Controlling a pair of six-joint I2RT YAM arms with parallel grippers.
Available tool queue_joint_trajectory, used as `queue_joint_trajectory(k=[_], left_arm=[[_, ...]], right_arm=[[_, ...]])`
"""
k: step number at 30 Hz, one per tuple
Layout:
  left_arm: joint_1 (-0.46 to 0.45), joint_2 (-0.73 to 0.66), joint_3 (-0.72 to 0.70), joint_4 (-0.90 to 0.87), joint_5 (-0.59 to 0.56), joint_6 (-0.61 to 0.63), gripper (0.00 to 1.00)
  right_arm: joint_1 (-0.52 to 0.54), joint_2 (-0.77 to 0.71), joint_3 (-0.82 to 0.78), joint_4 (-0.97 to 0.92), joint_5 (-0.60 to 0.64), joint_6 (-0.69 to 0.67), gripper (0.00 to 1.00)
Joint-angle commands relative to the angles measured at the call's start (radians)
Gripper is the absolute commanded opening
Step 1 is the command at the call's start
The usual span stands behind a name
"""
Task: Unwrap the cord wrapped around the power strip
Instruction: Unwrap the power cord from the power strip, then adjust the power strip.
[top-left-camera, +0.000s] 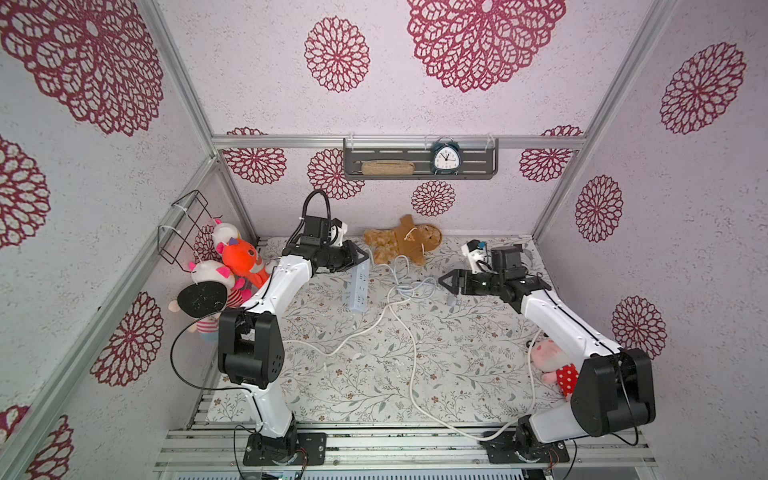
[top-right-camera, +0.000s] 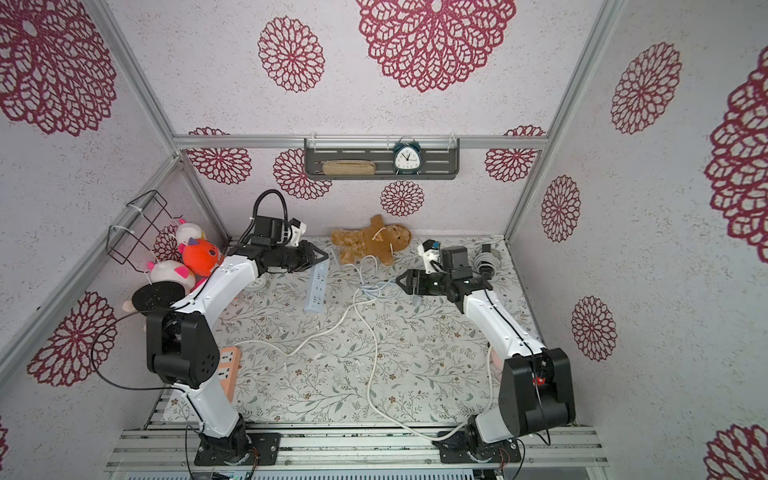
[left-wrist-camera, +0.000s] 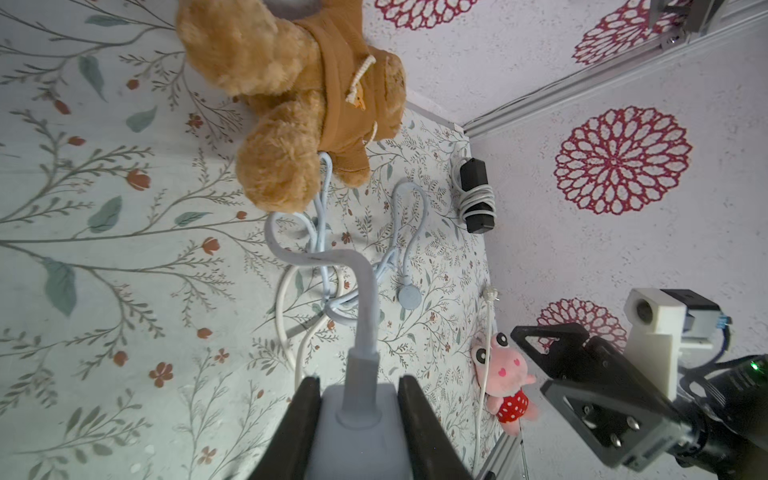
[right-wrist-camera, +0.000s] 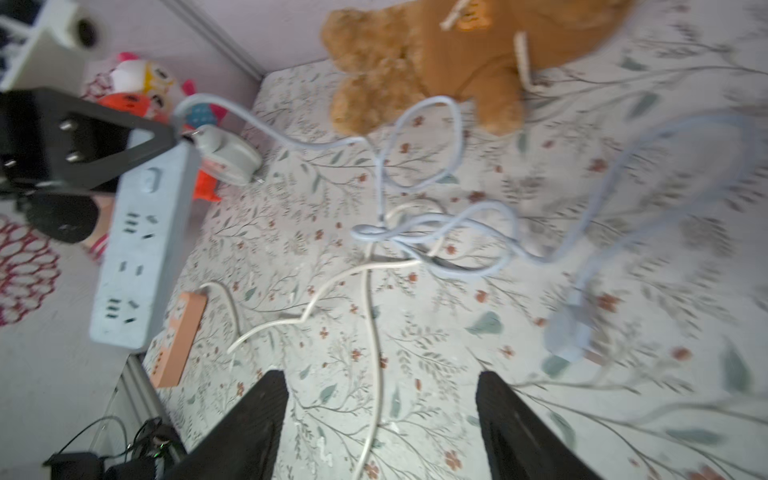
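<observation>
The left tool (left-wrist-camera: 360, 386) is clamped on the cord end of the power strip (top-left-camera: 359, 291), holding it tilted above the counter (top-left-camera: 457, 374) with its far end hanging down; no turns of the cord (left-wrist-camera: 366, 307) remain around the body; the pale blue cord leaves the strip and falls into loose, crossing loops on the counter between the two arms, one loop reaching the leg of the teddy bear (top-left-camera: 403, 241); the right tool (right-wrist-camera: 380, 376) hovers with jaws wide and nothing between them; the plug (right-wrist-camera: 567, 332) lies on the counter near it, blurred. The unwinding itself looks done, and the step in hand seems to be the let-go of the plug end; next, likely lower the strip and release it, or draw the loops straight without snagging the white cord (right-wrist-camera: 371, 340) that crosses beneath them.
</observation>
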Motion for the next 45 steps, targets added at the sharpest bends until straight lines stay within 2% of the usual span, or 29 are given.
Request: queue_joint_trajectory(k=[1,4,11,16,21,24,28,30,31,34,35,36,37,38,42,45], left_arm=[[-0.041,0.0,0.023,0.065,0.024,-0.023,0.0],[-0.073,-0.007,0.007,0.096,-0.03,-0.036,0.0],[-0.133,-0.027,-0.041,0.172,-0.134,-0.048,0.02],[-0.168,-0.035,-0.053,0.196,-0.212,-0.053,0.03],[-0.182,-0.031,-0.056,0.227,-0.21,-0.065,0.05],[-0.183,-0.027,-0.056,0.243,-0.191,-0.075,0.07],[-0.183,-0.028,-0.058,0.248,-0.183,-0.074,0.11],[-0.182,-0.031,-0.058,0.247,-0.183,-0.07,0.2],[-0.183,-0.035,-0.06,0.247,-0.186,-0.064,0.34],[-0.178,-0.069,-0.077,0.242,-0.216,-0.027,0.84],[-0.176,-0.095,-0.091,0.239,-0.242,-0.002,0.94],[-0.176,-0.125,-0.109,0.234,-0.274,0.023,1.0],[-0.176,-0.163,-0.134,0.227,-0.322,0.055,0.98],[-0.176,-0.204,-0.163,0.222,-0.373,0.084,0.97],[-0.198,-0.343,-0.278,0.138,-0.596,0.215,0.97],[-0.269,-0.393,-0.378,0.119,-0.752,0.268,1.0]], right_arm=[[0.069,0.028,0.023,0.174,-0.002,0.108,0.77],[0.151,0.079,0.046,0.255,-0.006,0.17,0.78],[0.263,0.196,0.145,0.294,0.019,0.228,0.8],[0.305,0.262,0.187,0.348,0.013,0.273,0.8],[0.324,0.315,0.218,0.342,0.016,0.284,0.78],[0.324,0.334,0.226,0.332,0.021,0.295,0.72],[0.322,0.334,0.217,0.337,0.036,0.318,0.51],[0.319,0.331,0.212,0.332,0.062,0.329,0.42],[0.316,0.329,0.208,0.33,0.077,0.338,0.37],[0.3,0.318,0.183,0.338,0.135,0.383,0.21],[0.291,0.312,0.171,0.343,0.162,0.406,0.15],[0.285,0.306,0.161,0.355,0.187,0.424,0.09],[0.277,0.3,0.155,0.357,0.223,0.443,0.02],[0.27,0.296,0.154,0.352,0.26,0.461,0.0],[0.239,0.293,0.164,0.335,0.38,0.577,0.0],[0.23,0.319,0.252,0.207,0.448,0.599,0.0]])
